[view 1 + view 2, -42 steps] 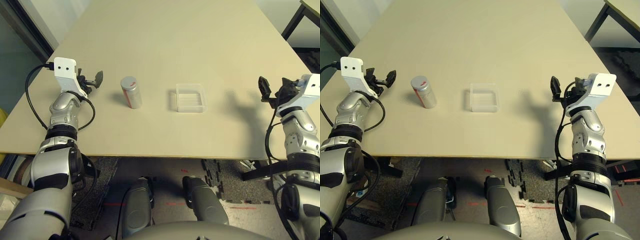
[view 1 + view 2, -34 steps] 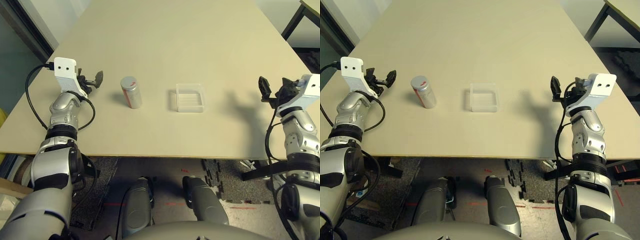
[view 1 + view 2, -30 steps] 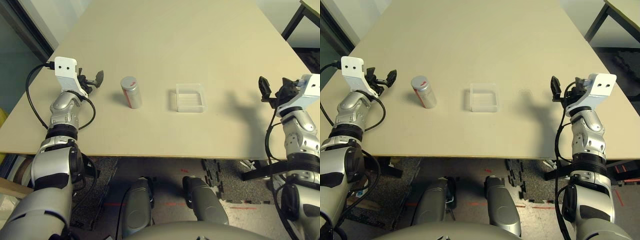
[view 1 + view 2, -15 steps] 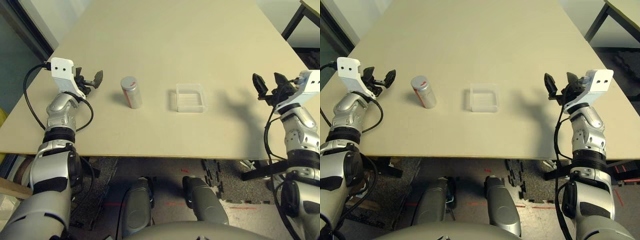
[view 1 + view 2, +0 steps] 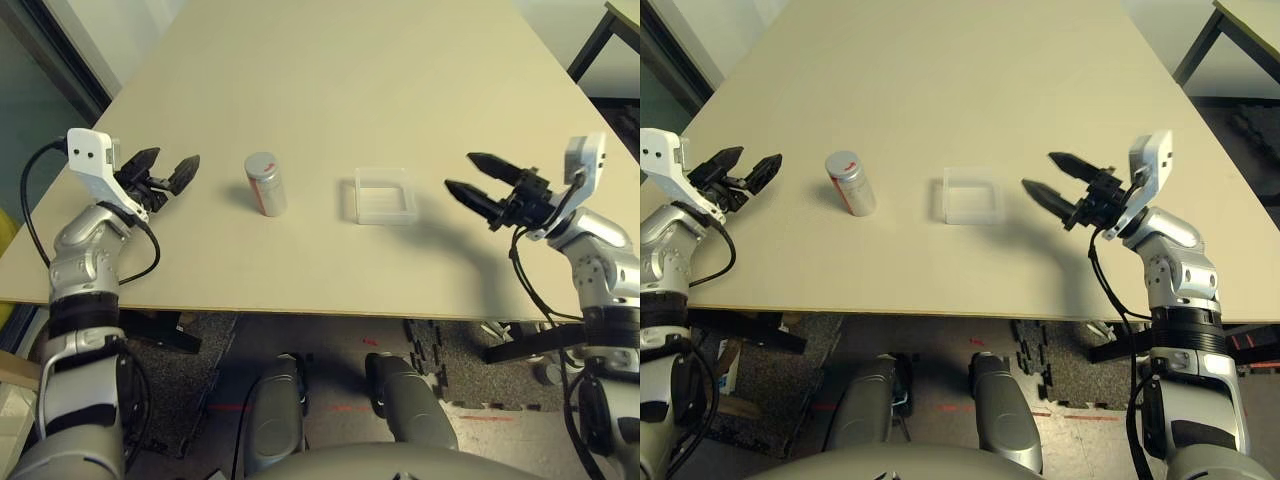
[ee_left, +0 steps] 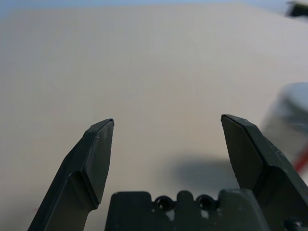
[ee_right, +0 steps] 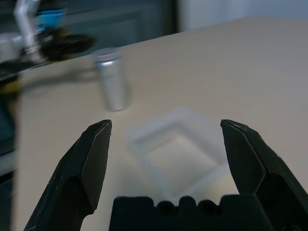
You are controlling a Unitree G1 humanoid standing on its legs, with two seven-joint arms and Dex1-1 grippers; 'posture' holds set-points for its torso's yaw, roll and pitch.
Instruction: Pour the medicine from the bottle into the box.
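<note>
From the head camera we see the bottle standing upright on the table, with its grey cap on. The box lies flat just to the right of it, a little apart. We cannot see any medicine in the box, so we judge it is all inside the bottle and pouring has not begun. The left gripper hangs near the left side of the bottle, not touching it, its fingers spread wide and holding nothing. The right gripper points toward the box from the right, also spread wide and empty.

In the left wrist view we look between the two separated fingers at bare table; a blurred part of the bottle is at one edge, outside the gap. Here is the first risk: if the left gripper goes straight ahead, one finger may hit the bottle's side and knock it over.

In the right wrist view the box sits between the open fingers, with the bottle further behind. The box looks light, so a low approach may push it away. Also, the cap has to come off first, and the tiny pellets can bounce out of such a shallow tray if the bottle is tipped too fast.
</note>
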